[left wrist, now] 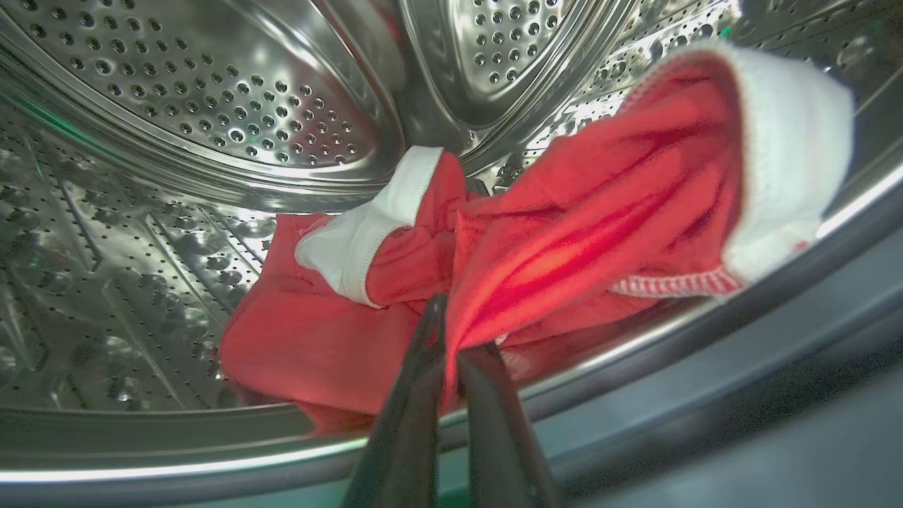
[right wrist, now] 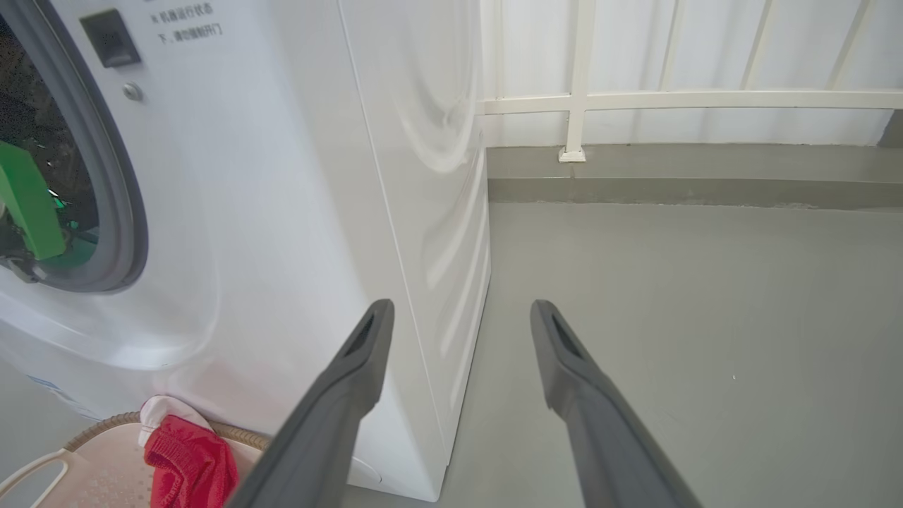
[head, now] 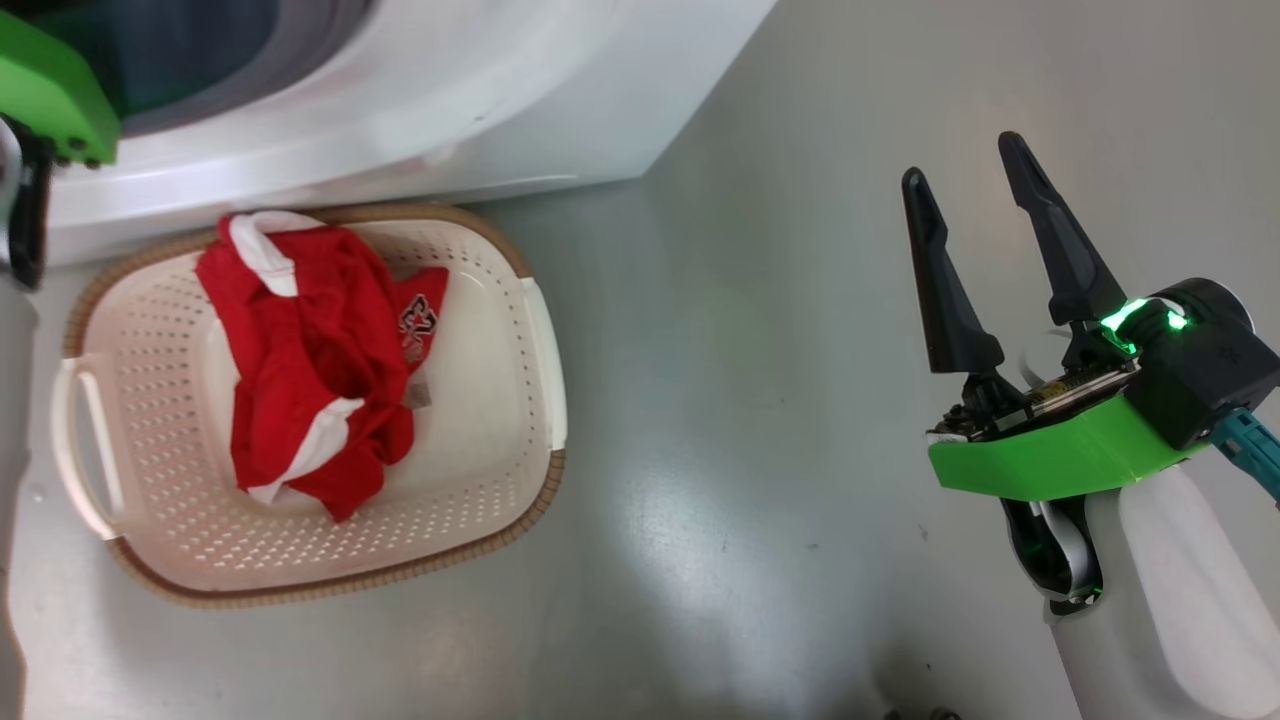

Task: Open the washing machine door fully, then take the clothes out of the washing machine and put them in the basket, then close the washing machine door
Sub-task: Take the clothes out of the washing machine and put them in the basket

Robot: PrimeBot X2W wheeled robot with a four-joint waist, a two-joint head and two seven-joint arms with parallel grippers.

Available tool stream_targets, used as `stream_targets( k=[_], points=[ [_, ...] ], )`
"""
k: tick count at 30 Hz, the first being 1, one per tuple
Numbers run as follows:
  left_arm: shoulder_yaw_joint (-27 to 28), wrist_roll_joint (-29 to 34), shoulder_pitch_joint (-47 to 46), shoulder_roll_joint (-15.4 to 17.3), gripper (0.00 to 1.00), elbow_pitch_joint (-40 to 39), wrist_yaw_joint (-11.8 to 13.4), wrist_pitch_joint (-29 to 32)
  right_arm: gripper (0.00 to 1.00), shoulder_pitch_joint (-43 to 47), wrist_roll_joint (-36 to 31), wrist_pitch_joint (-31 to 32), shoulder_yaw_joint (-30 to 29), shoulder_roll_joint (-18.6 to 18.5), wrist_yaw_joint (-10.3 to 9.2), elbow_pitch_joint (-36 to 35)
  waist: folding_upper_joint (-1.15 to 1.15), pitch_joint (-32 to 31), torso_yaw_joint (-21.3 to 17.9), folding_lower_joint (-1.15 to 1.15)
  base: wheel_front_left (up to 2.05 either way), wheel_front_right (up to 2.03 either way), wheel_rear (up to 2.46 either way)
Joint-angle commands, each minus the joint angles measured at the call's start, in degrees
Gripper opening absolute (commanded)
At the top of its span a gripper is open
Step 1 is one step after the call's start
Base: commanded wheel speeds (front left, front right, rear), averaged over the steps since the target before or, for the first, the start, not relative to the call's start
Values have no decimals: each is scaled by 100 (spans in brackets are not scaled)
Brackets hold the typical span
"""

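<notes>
Inside the perforated steel drum of the washing machine [left wrist: 211, 106], my left gripper [left wrist: 451, 331] is shut on a fold of the red clothes [left wrist: 564, 240] with white bands, which lie on the drum's lower wall. More red clothes [head: 310, 350] lie in the cream basket [head: 500, 470] on the floor in front of the washing machine [head: 400, 110]. My right gripper [head: 975, 180] stands open and empty above the floor, right of the basket. In the right wrist view the gripper [right wrist: 458, 314] points past the washing machine [right wrist: 282, 212]; the basket [right wrist: 106, 466] shows at the lower left. The washing machine door is out of view.
The grey floor [head: 750, 400] spreads right of the basket. A low grey kerb and a white railing [right wrist: 670, 102] stand behind the washer's right side. The left arm's green wrist cover [head: 50, 90] sits at the drum opening.
</notes>
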Motion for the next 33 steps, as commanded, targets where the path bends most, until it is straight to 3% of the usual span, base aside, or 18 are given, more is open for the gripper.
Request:
stream_targets(
  k=[1, 14, 33],
  points=[
    [136, -27, 141, 253, 0, -210, 46, -33, 100, 140, 24, -36, 88, 25, 39, -118, 0, -125, 113, 0, 0, 0, 0],
    [1031, -255, 1622, -172, 0, -1988, 82, -33, 100, 243, -107, -36, 1, 25, 39, 20, 0, -845, 515, 0, 0, 0, 0],
    [2056, -81, 3711, -805, 0, -3998, -47, -33, 100, 648, -14, -36, 157, 25, 39, 293, 0, -2140, 616, 0, 0, 0, 0]
  ],
)
